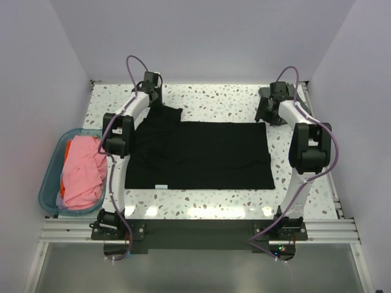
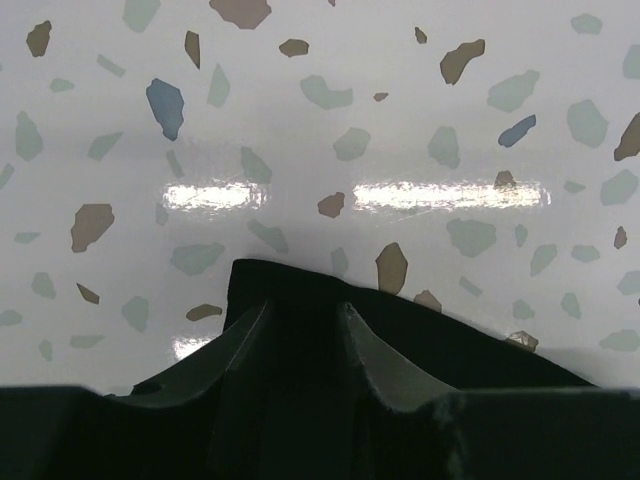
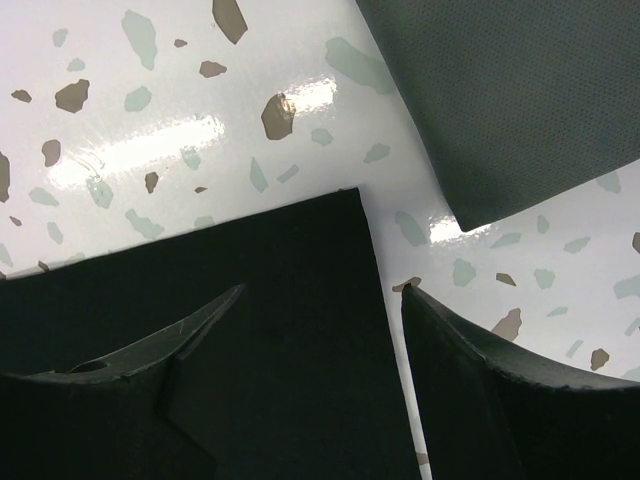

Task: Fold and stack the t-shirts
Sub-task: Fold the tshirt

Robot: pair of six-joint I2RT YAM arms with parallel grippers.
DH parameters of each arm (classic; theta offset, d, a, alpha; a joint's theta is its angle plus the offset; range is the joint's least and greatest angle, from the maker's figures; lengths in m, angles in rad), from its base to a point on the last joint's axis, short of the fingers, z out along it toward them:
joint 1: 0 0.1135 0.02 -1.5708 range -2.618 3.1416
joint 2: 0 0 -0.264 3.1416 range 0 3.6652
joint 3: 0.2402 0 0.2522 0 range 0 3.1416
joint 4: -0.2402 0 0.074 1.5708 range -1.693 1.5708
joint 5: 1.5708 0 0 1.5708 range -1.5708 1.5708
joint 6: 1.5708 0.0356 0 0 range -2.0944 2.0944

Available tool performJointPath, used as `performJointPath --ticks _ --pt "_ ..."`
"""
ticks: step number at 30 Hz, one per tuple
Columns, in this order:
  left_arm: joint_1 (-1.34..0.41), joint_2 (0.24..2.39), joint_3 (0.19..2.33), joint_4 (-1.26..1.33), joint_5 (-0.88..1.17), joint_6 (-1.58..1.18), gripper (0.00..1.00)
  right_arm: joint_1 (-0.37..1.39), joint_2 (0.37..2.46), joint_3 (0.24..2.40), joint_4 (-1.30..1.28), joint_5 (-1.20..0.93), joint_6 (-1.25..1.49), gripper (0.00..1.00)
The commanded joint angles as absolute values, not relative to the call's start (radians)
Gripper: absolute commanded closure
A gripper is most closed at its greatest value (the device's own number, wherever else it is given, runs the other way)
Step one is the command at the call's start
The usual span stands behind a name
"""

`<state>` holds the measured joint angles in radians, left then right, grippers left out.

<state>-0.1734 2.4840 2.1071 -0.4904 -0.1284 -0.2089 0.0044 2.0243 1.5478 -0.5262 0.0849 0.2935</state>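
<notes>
Black tee flat, long axis L-R

No legible text; white label on black t-shirt unreadably small.

Left gripper is low over the table, white terrazzo flecked with brown, teal and blue chips. A fold of the black t-shirt sits right between the two fingers. It doesn't look pinched yet, though dark cloth on dark fingers makes that hard to call. The cloth peaks just past the fingertips, and its edge runs off to the right. Two bright glare streaks lie on the far side.
</notes>
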Motion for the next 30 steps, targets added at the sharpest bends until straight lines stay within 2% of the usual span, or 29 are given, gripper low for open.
performJointPath --ticks 1,6,8,9,12,19,24,30 --pt "-0.164 2.500 2.079 -0.514 -0.080 -0.239 0.65 0.002 1.997 1.563 -0.523 0.075 0.278 0.34" --pt "-0.166 2.465 2.051 -0.470 -0.084 -0.230 0.84 0.003 2.011 1.580 -0.529 0.074 0.273 0.34" --pt "-0.164 2.454 2.049 -0.459 -0.090 -0.229 0.87 0.002 2.019 1.585 -0.537 0.075 0.272 0.34" --pt "-0.164 2.453 2.052 -0.451 -0.094 -0.227 0.94 0.002 2.019 1.586 -0.537 0.077 0.270 0.34" --pt "-0.166 2.427 2.030 -0.408 -0.094 -0.230 1.00 0.002 2.025 1.589 -0.538 0.089 0.268 0.34" --pt "-0.166 2.330 1.945 -0.270 -0.080 -0.238 1.00 0.002 2.051 1.603 -0.565 0.133 0.261 0.36" --pt "-0.166 2.272 1.898 -0.195 -0.072 -0.242 1.00 0.003 2.103 1.641 -0.574 0.127 0.270 0.49" --pt "-0.166 2.261 1.891 -0.167 -0.045 -0.250 1.00 0.002 2.167 1.686 -0.566 0.121 0.279 0.51"
